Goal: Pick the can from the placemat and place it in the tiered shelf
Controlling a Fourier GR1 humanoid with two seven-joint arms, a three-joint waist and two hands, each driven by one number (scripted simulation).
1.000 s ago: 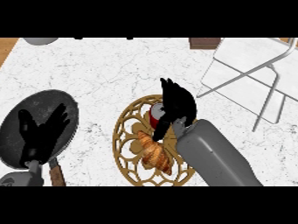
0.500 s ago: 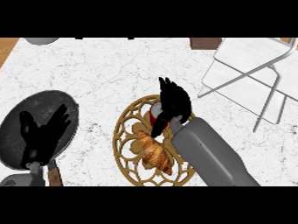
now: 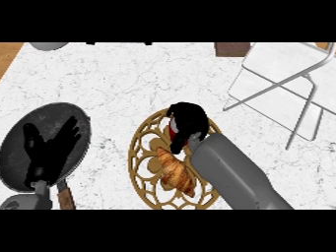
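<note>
The red can [image 3: 173, 131] stands on the upper part of the round gold openwork placemat [image 3: 145, 147], and only a sliver of it shows, at the left edge of the right hand [image 3: 187, 123]. That hand covers it from above, fingers curled down round it, so the step in hand looks like closing the grasp before the lift. I cannot tell whether the can has left the mat yet.

To do this well, the fingers should settle evenly round the can's body and the lift should go straight up, because a croissant [image 3: 176, 171] lies just below the can on the same mat and a sideways drag could nudge it or shift the mat. Once the can hangs above the mat, the path runs up and to the right toward the white tiered shelf [image 3: 301, 78], well apart from the mat; the can should stay upright and pass over the shelf's thin frame bars rather than through them.

The left hand [image 3: 50, 152] rests with fingers spread over the dark frying pan [image 3: 21, 133] at the left.
</note>
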